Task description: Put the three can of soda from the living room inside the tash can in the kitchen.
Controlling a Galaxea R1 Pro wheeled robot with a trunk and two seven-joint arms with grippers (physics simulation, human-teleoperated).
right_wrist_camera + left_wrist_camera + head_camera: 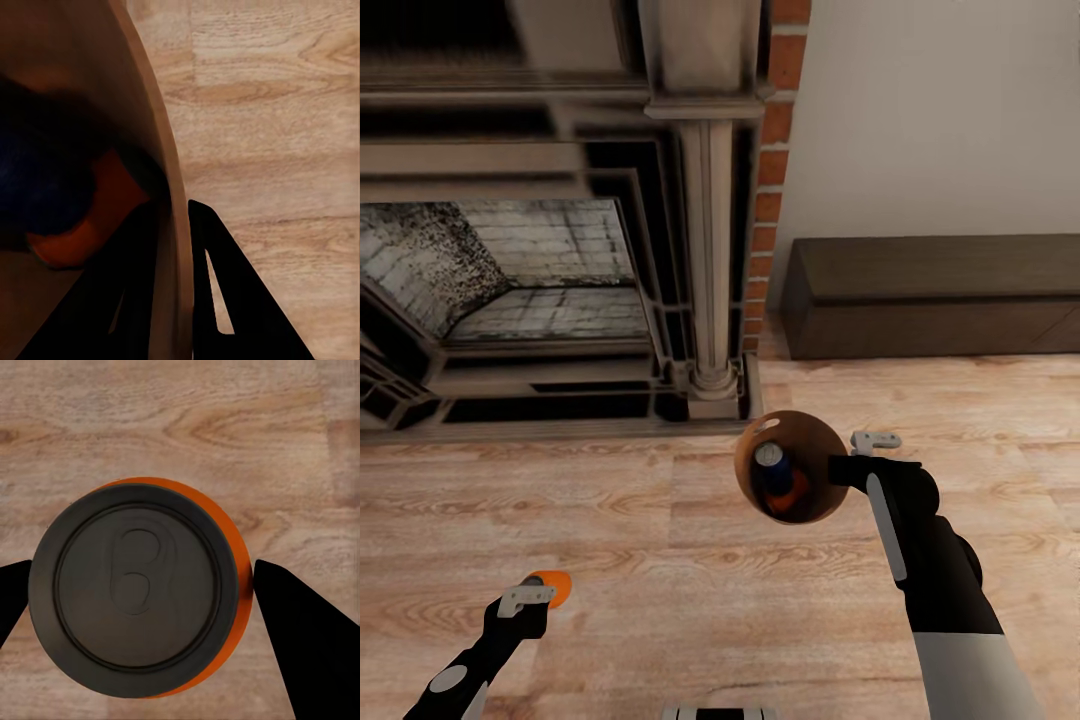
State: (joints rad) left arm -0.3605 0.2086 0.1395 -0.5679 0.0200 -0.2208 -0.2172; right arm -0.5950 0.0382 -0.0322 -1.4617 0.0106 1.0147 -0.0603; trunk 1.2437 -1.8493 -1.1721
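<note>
While the right gripper [857,458] clamps the rim of the bin [830,500] and holds it above the wood floor [660,560], the left gripper [538,592] is closed around an orange can [555,586] lower at the head view's left. Seen from the right wrist, one finger [135,300] sits inside the bin's brown wall [161,180] and the other just outside it, pinching the wall between them. Inside the bin lie a dark blue can [773,467], its silvery top facing up, and a second orange can [792,497] beneath and beside it; the right wrist view shows the blue one [37,180] as a dark blur against the orange one [97,217]. Seen from the left wrist, the held can's [135,589] dark top with its pull tab faces the camera, and both fingers [300,630] press its orange sides over bare boards. Beyond the bin stand a fireplace [540,270] with a pale column, a strip of red brick [772,170] and a low dark bench [935,295] along the white wall.
</note>
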